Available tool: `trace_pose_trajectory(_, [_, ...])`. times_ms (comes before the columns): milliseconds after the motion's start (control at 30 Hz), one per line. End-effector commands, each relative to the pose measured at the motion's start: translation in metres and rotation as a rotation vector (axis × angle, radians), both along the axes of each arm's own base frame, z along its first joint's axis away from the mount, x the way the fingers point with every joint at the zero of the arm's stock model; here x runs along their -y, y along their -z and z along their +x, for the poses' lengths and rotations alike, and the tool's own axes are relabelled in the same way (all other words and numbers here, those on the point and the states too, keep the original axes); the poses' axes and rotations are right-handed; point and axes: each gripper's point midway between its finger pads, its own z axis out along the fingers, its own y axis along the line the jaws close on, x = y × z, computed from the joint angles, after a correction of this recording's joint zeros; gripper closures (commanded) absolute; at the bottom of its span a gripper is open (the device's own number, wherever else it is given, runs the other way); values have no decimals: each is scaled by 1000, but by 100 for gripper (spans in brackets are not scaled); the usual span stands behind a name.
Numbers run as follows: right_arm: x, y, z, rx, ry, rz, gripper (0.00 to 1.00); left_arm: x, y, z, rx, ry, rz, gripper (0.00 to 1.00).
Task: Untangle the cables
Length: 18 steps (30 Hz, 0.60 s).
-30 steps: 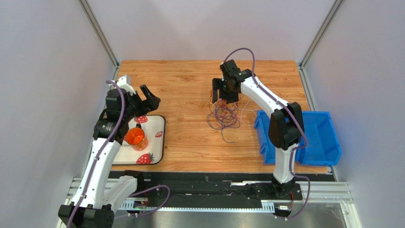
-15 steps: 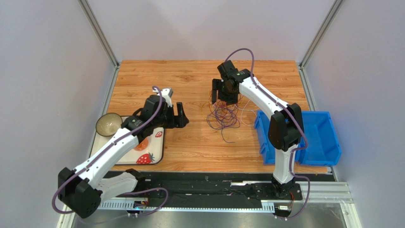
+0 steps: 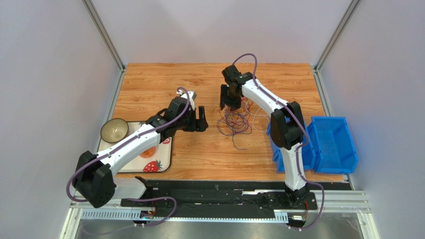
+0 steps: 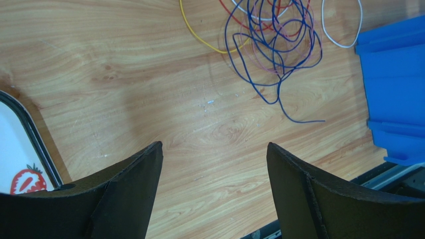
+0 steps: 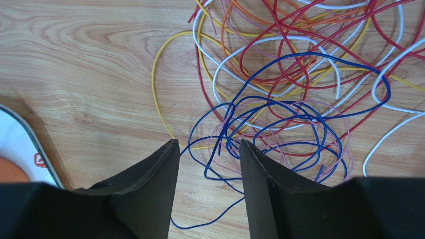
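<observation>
Many cables (image 3: 236, 121): one loose tangle flat on the table (image 3: 169, 82), around mid-table, just left of the blue bin (image 3: 333, 144).
Colours: blue, red, orange, yellow, white and a thin pink-purple; right wrist view shows them crossing each other many times (image 5: 279, 94).
Blue cable (image 5: 319, 57): several overlapping loops on the near side of the pile; one free end trails out across bare wood (image 4: 299, 119).
Yellow cable (image 4: 199, 37): wide arc on the pile's left edge.
White cable (image 4: 340, 37): loop on the right edge, close to the bin (image 4: 394, 74).
Right gripper (image 3: 230, 101): over the far end of the tangle, pointing down; fingers apart with a clear gap (image 5: 209, 144). Blue strands run through that gap on the table. Not clamped on anything.
Left gripper (image 3: 201, 120): well above bare wood just left of the pile, not touching it; fingers spread wide, nothing between them (image 4: 214, 149).
Tray (image 3: 168, 149): white with strawberry print, at the near left, well apart from the cables; its corner shows in the left wrist view (image 4: 20, 149).
Bowl (image 3: 113, 130): on the tray's far left corner.
Orange item (image 3: 146, 152): on the tray, mostly hidden under the left arm; cannot tell what it is.
</observation>
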Motion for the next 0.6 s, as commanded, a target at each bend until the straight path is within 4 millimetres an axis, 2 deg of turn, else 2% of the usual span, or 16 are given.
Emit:
trace_pose_trajectory(0, [-13,-3,4,-4,-5,34,54,7,-24,20,88,-20,-21,16])
trace_pose_trajectory(67, [-16,-2,4,-7,-13,45,58,9,-22,21,86,-19,-22,16])
trace_pose_trajectory(100, [-16,-3,4,-5,-17,44,69,9,-21,22,82,-20,-22,16])
trace_pose_trajectory(167, [-16,-5,3,-4,-24,43,77,13,-19,23,83,-15,-26,17])
trace_pose_trajectory(200, [-16,-7,3,-1,-25,44,91,14,-19,23,81,-14,-26,18])
trace_pose_trajectory(267, [-15,-14,0,4,-35,43,100,18,-20,24,87,-7,-31,18])
trace_pose_trajectory(300, [-15,-17,0,7,-40,47,100,20,-21,24,92,-1,-34,18])
trace_pose_trajectory(400, [-13,-47,-3,42,-59,65,100,26,-31,24,123,12,-45,20])
trace_pose_trajectory(433, [-14,-66,2,80,-62,82,100,30,-37,24,143,21,-54,20])
trace_pose_trajectory(533, [-12,-114,-2,147,-85,122,100,34,-58,24,211,37,-75,21])
trace_pose_trajectory(567, [-16,-148,-5,206,-107,175,100,35,-69,23,238,39,-93,21])
